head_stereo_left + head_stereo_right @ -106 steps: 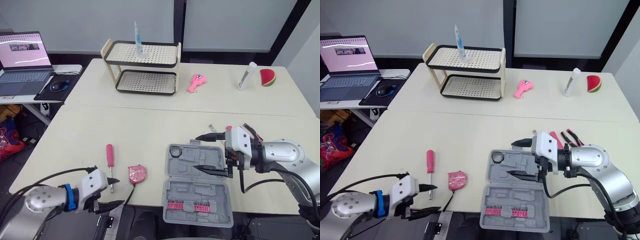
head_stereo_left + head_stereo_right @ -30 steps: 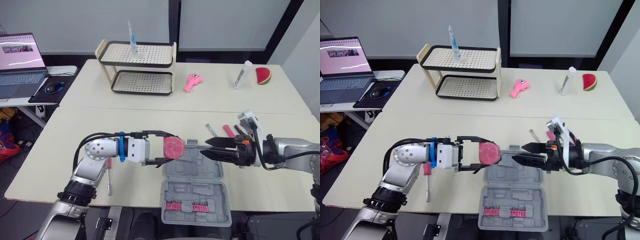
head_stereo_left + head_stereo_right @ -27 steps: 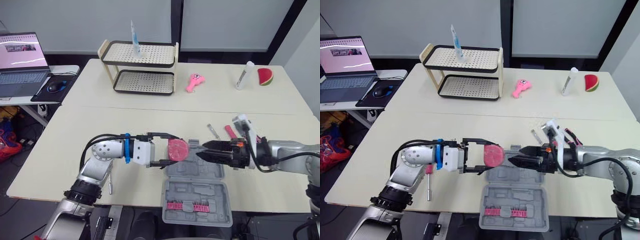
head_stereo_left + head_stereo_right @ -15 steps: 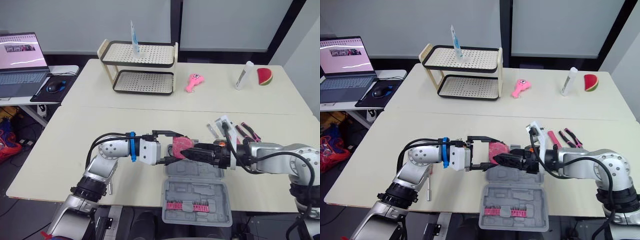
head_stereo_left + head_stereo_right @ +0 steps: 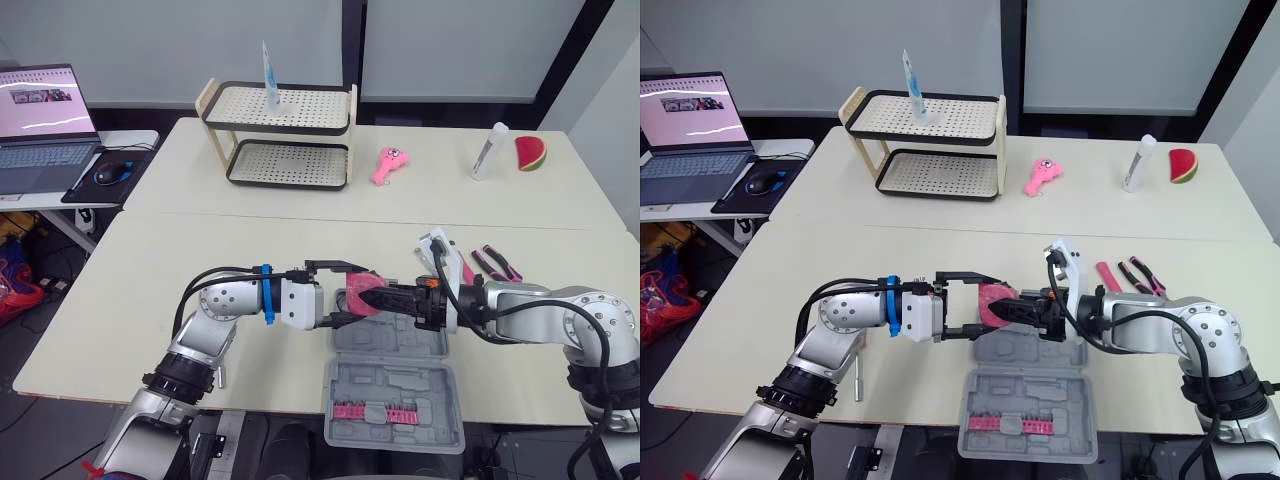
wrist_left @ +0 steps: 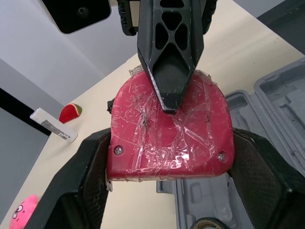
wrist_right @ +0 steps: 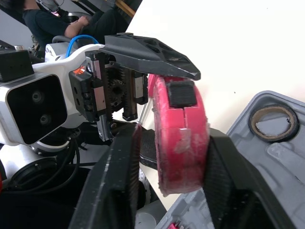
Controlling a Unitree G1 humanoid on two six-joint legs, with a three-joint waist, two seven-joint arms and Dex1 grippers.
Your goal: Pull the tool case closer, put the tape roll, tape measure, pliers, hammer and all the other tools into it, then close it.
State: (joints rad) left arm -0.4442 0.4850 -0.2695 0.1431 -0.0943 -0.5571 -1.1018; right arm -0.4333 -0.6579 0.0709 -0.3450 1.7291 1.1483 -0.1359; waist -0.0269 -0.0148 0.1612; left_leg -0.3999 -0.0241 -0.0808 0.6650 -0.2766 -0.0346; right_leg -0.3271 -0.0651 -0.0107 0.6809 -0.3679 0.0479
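Hovering over far-left corner of open grey tool case (image 5: 395, 390): red tape measure (image 5: 355, 297), wrapped in clear tape. Left claw (image 6: 169, 143) clamps its edges; right claw (image 7: 177, 143) is still closing on its flat faces.

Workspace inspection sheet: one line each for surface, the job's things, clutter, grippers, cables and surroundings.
Surface: cream table, with a seam across its middle.
Job's things: tool case open, tape roll inside; tape measure held above the case; pliers and a pink-handled tool right of the case; screwdriver by the left arm.
Clutter: rack, pink toy, white tube, watermelon slice at the back.
Grippers: left gripper shut on the tape measure, right gripper still closing on it.
Cables: black cable along the left arm.
Surroundings: laptop and mouse on a side desk.
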